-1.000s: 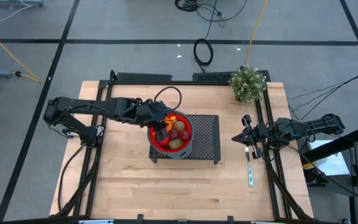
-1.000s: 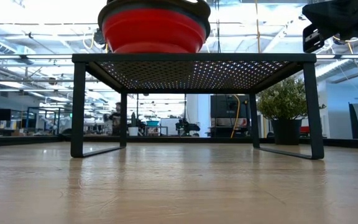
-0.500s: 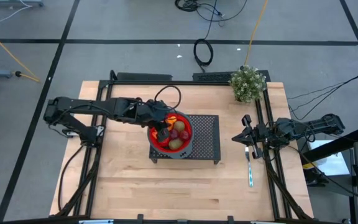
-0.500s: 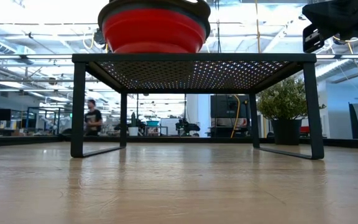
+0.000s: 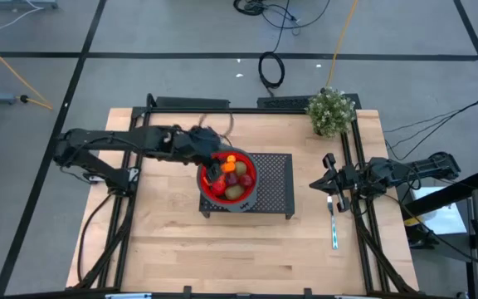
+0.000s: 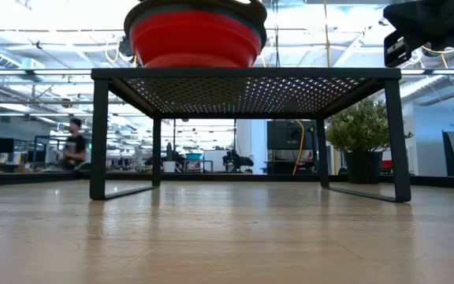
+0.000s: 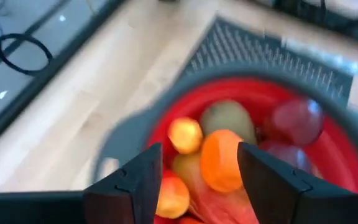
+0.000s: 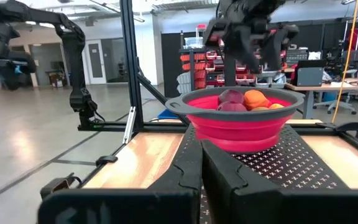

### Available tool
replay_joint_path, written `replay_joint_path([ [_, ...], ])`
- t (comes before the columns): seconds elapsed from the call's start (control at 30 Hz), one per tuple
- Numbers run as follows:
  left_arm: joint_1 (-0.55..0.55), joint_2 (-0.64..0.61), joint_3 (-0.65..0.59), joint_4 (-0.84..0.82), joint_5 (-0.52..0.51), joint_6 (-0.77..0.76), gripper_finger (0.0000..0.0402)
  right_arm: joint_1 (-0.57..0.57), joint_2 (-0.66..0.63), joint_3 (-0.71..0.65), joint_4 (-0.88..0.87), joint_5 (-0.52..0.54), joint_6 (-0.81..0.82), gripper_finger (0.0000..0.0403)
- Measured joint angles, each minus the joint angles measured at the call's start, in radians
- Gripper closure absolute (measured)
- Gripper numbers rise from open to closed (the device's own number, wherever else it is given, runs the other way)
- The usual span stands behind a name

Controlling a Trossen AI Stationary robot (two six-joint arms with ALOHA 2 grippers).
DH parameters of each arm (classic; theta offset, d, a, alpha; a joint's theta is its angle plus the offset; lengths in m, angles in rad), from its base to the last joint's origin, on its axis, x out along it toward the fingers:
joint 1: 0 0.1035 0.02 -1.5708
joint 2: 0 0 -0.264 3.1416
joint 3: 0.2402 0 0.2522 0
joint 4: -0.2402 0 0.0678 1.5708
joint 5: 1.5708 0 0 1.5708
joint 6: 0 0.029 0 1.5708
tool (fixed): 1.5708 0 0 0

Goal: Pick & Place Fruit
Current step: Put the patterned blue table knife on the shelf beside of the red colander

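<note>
A red bowl stands on a black mesh rack at the table's middle. The fruit lies inside it: an orange ball, a smaller yellow-orange one, a brownish oval and dark red pieces. My left gripper hovers open over the bowl's left rim, pointing slantwise down at the fruit, with nothing between its fingers. My right gripper waits shut at the table's right side, well apart from the bowl.
A potted plant stands at the far right corner. A thin pale-handled utensil lies near the right arm. Bare wood stretches from the rack to the near edge. A person walks in the room behind the table.
My left gripper has drawn back a little from over the bowl toward the table's left edge and risen slightly. An orange fruit that sat at its fingertips now lies uncovered in the bowl. The person in the background has walked leftward.
</note>
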Motion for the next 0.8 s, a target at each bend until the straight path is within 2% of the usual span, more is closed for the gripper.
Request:
replay_joint_path([
  [0.17,0.021,-0.080,0.001,-0.005,-0.041,-0.087,0.0216,0.000,0.000,0.000,0.003,0.000,0.053,0.0403],
  [0.4,0.026,-0.154,0.002,-0.010,-0.045,-0.062,0.0262,0.000,0.000,0.000,0.000,0.001,0.067,0.0403],
  [0.8,0.026,-0.168,0.001,-0.031,0.069,-0.004,0.0388,0.000,0.000,0.000,-0.003,0.003,0.068,0.0403],
])
